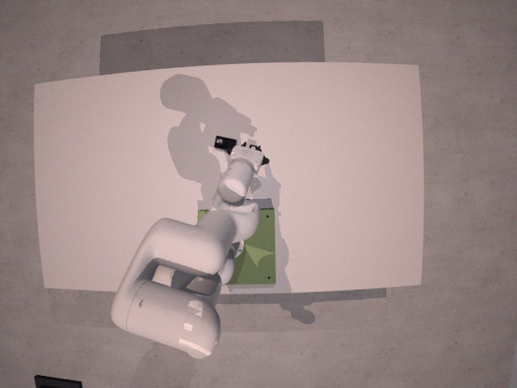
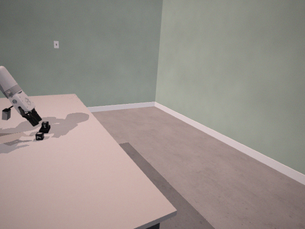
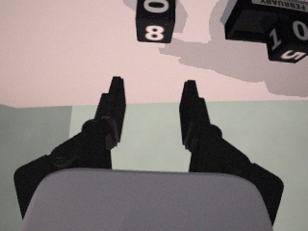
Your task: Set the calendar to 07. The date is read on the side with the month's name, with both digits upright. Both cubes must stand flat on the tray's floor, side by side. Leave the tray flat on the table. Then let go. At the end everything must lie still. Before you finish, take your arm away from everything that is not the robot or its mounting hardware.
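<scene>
A loose black cube [image 3: 156, 15] [image 2: 39, 135] lies on the table, showing 0 and 8 in the wrist view. To its side stands the small black tray [image 3: 246, 18] [image 2: 45, 129] [image 1: 227, 143] with the month's name on its edge. The second cube [image 3: 287, 41] [image 2: 45, 124] is in the tray, showing 1, 0 and 5. My gripper [image 3: 153, 92] [image 2: 35, 120] [image 1: 250, 145] is tilted, hangs above the table short of the loose cube, and stands half open with nothing between the fingers. In the overhead view the loose cube is visible just past my wrist.
The white table [image 1: 342, 166] [image 2: 74, 172] carries my green base plate [image 1: 262, 250] near its front edge. My arm [image 1: 187, 250] reaches over the middle of the table. A small grey camera box [image 2: 5, 114] sticks out beside my wrist.
</scene>
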You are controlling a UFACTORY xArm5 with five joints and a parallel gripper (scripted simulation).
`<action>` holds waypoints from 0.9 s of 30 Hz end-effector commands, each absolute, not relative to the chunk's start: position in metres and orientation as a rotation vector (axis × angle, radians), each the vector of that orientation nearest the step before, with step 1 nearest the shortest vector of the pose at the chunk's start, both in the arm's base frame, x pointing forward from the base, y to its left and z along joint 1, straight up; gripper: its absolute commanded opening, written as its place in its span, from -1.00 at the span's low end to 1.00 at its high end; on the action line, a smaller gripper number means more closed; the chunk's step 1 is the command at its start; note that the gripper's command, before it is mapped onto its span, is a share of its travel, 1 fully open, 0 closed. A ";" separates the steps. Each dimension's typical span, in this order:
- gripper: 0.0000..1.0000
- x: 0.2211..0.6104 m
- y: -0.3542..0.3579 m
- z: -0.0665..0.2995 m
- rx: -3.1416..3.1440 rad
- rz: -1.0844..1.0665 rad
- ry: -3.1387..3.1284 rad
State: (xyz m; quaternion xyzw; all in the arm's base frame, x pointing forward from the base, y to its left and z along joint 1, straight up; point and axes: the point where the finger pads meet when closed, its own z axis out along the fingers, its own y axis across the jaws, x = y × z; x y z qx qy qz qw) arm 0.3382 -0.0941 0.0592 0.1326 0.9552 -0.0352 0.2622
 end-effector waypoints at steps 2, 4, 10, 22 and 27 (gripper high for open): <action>-0.01 0.338 -0.094 0.060 0.349 -0.105 2.516; -0.01 0.338 -0.094 0.060 0.349 -0.106 2.516; -0.01 0.338 -0.094 0.060 0.349 -0.106 2.516; -0.01 0.338 -0.094 0.059 0.349 -0.105 2.516; -0.01 0.338 -0.094 0.057 0.349 -0.105 2.516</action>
